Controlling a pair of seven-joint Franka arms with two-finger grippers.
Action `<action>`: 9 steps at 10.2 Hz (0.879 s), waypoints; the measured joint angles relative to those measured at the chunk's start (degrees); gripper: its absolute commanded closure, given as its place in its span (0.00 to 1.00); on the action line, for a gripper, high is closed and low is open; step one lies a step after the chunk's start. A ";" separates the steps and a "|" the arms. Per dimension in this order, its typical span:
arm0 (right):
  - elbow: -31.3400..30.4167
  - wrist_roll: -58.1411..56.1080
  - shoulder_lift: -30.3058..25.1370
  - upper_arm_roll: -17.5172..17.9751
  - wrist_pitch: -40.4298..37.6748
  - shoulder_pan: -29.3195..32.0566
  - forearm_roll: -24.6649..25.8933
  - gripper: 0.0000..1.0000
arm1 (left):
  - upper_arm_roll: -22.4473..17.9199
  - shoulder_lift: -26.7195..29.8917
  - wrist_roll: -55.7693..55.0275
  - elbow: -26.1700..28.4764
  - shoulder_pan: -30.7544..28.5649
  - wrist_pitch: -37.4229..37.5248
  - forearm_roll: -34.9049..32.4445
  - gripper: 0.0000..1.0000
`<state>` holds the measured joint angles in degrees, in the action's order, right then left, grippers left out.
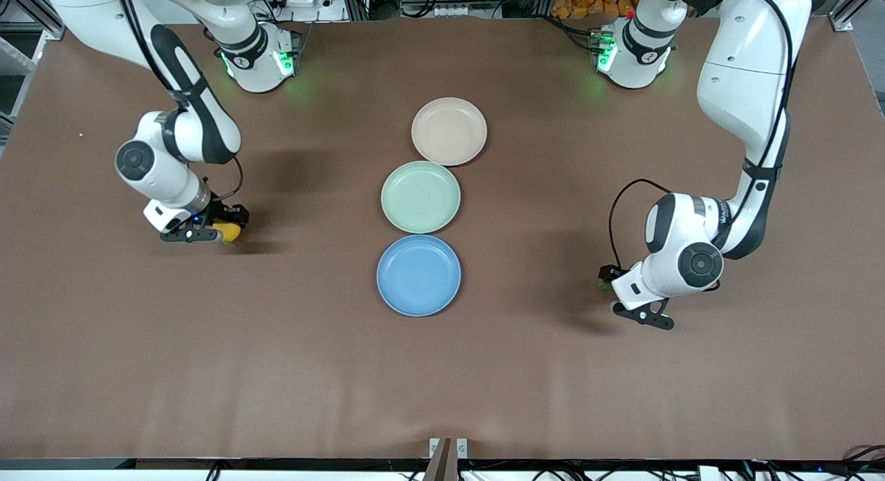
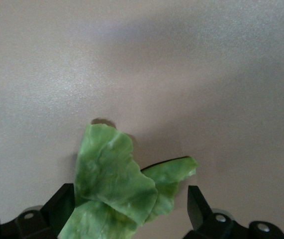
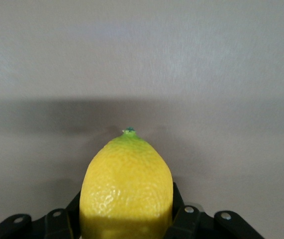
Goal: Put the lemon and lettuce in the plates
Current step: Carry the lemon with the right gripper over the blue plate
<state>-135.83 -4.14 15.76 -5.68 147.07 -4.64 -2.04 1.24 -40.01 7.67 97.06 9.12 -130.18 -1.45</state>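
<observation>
Beige-pink plate (image 1: 449, 131) farthest, green plate (image 1: 420, 196) between, blue plate (image 1: 418, 275) nearest, in a row mid-table. Right gripper (image 1: 222, 231) pinches the lemon (image 3: 127, 191) low at its arm's end. Left gripper (image 1: 607, 279), fingers (image 2: 200, 206) spread around the lettuce (image 2: 116, 186), apparently not clamping, sits at the left arm's end.

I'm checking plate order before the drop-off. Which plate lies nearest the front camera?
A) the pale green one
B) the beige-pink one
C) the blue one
C: the blue plate lies lowest in the front view, below the pale green plate, with the beige-pink plate nearest the robots' bases.
</observation>
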 measured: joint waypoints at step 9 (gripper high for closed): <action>32.64 7.61 2.97 0.48 -31.72 -12.32 -4.74 1.00 | -0.37 -0.44 1.57 -0.48 -0.34 -0.46 -0.32 1.00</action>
<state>-103.19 3.47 18.73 -5.20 115.35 -16.96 -6.79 0.87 -40.45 9.24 96.58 8.78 -130.64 -1.77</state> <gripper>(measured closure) 0.357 0.696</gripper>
